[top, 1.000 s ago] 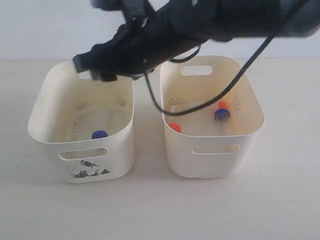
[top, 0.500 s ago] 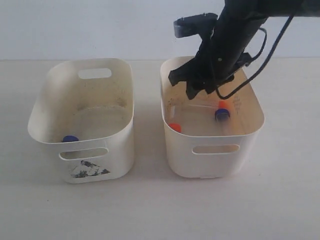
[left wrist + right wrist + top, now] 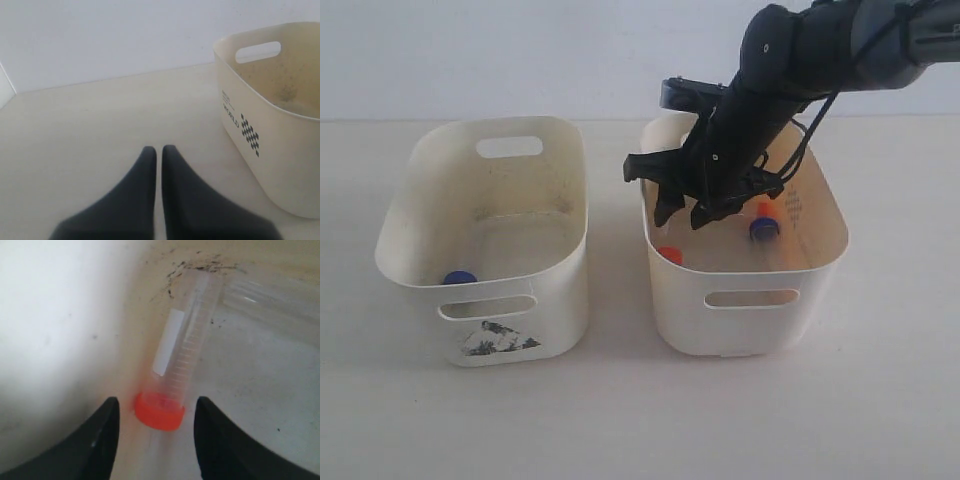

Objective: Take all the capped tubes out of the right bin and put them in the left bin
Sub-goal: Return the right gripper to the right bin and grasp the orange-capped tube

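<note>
My right gripper (image 3: 685, 213) (image 3: 157, 402) is open, reaching down into the plain-fronted right bin (image 3: 750, 300). In the right wrist view an orange-red capped tube (image 3: 176, 374) lies on the bin floor against the wall, its cap between my spread fingers, untouched. That cap shows in the exterior view too (image 3: 669, 255). Further right in this bin lie a blue capped tube (image 3: 764, 229) and an orange-red cap (image 3: 766, 209) behind it. The left bin (image 3: 490, 310), with the torn sticker, holds one blue capped tube (image 3: 460, 278). My left gripper (image 3: 158, 150) is shut and empty, beside a bin wall (image 3: 280, 145).
Both bins stand side by side on a pale tabletop (image 3: 620, 410) with a narrow gap between them. A black cable (image 3: 807, 135) hangs off my right arm above the right bin. Another clear tube (image 3: 270, 302) lies across the bin floor in the right wrist view.
My right arm has swung from over the left bin across to the right bin and lowered into it. The blue capped tube in the left bin has rolled toward its front left.
</note>
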